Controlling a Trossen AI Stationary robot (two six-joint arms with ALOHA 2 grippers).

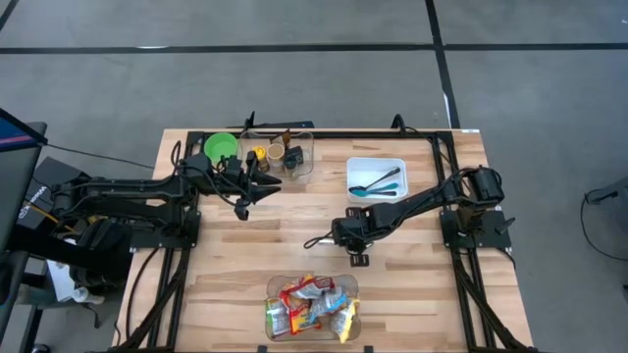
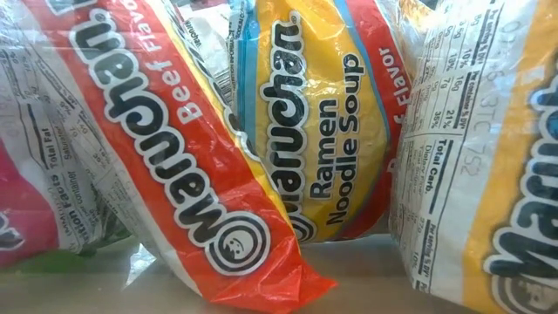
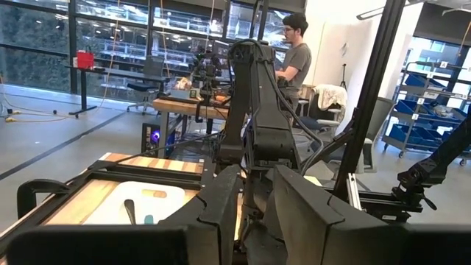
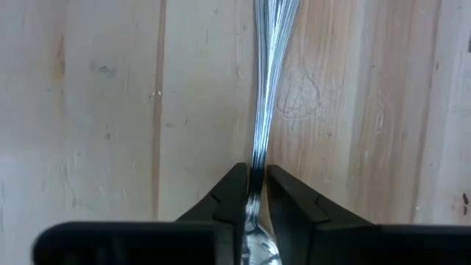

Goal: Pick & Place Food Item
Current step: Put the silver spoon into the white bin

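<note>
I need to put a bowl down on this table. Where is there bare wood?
Bare wood lies left and right of the ramen bin at the near edge. The far strip is crowded: green bowl, clear container, white tray. The right gripper occupies mid-table.

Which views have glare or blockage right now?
Low view: ramen packets fill the frame, with sheen on the wrappers. Right wrist view: bright streaks run along the thin silvery strip pinched in the right tool. Left wrist view: the left tool hides much of the table. High view: evenly lit, unobstructed.
</note>
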